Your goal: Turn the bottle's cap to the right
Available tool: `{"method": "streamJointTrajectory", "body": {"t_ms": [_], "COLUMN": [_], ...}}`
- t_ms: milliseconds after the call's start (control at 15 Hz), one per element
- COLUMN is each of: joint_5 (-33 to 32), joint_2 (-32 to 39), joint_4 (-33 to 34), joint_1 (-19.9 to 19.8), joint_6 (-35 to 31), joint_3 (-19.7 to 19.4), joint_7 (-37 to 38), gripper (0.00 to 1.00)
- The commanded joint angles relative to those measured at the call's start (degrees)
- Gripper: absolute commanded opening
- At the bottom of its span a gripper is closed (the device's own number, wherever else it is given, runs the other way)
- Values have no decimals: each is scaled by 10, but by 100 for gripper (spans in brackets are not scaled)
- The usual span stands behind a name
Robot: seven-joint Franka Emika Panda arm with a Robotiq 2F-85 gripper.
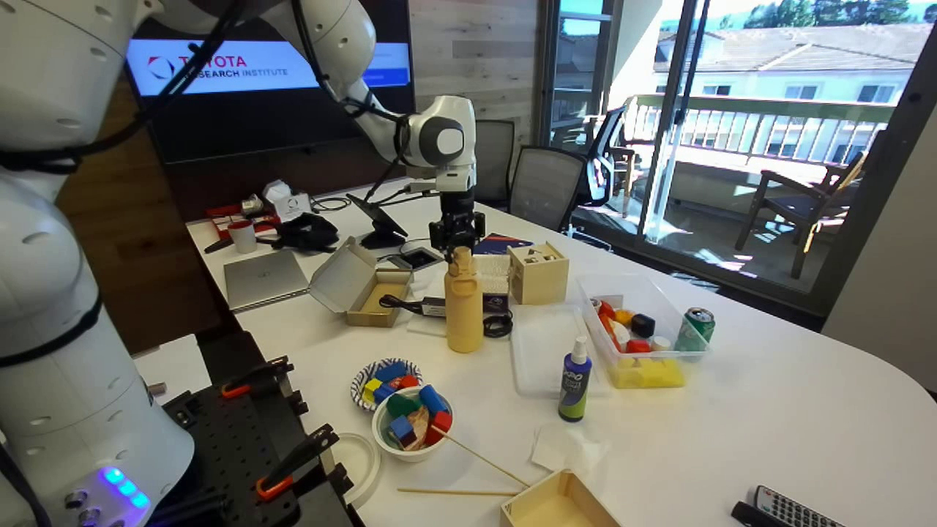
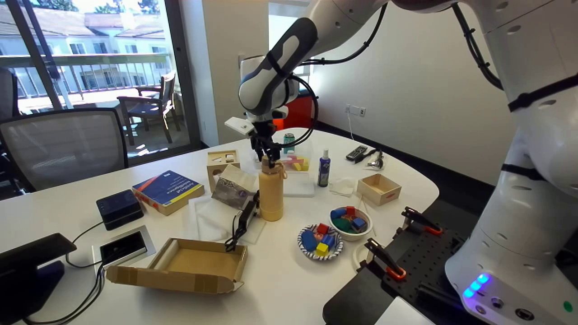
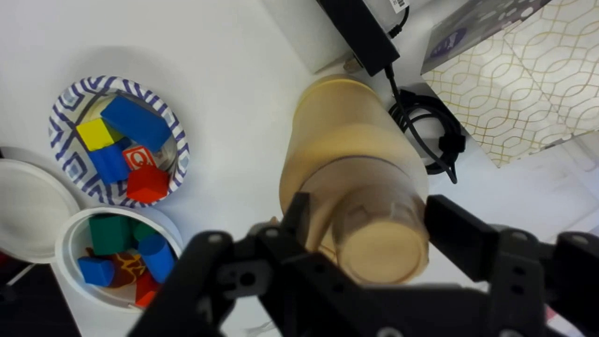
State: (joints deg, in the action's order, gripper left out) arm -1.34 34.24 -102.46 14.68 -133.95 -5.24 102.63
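Around the cap (image 3: 381,252), the gripper (image 3: 368,217) stands with its jaws apart, wider than the cap; the wrist view shows a clear gap on one side and, on the other, so little that I cannot tell if they touch. Nothing looks gripped. Closing from there would likely shove the cap sideways, and as the bottle (image 1: 464,315) stands tall and unbraced, upright on the table (image 1: 768,402), it could tip. The loop (image 2: 283,169) beside the cap might get pinched and jam the turn. Even on a firm hold, the bottle may spin along with its cap, since nothing grips its body, and foul the cord (image 3: 450,140) lying just beside it.

Farther out, the white table carries a paper bowl (image 3: 181,145) and a white bowl (image 3: 68,255) of blocks (image 3: 135,122), a spray (image 1: 574,384), a clear bin (image 1: 662,356) and a can (image 1: 695,328). Past its edge are a wall screen (image 1: 293,121), mesh chairs (image 1: 545,187) and a glass door (image 1: 677,110) giving on a balcony (image 1: 761,130).
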Motion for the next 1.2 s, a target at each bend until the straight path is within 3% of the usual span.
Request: {"method": "streamJointTrajectory", "body": {"t_ms": [0, 467, 667, 1133], "joint_5": [-8, -68, -62, -58], "joint_2": [-15, -79, -103, -127], "joint_4": [-16, -22, -18, -16], "joint_1": [6, 20, -1, -15], "joint_6": [-14, -14, 18, 53], "joint_3": [1, -7, 19, 34], "joint_7": [30, 51, -12, -84], "gripper": [100, 100, 100, 100]}}
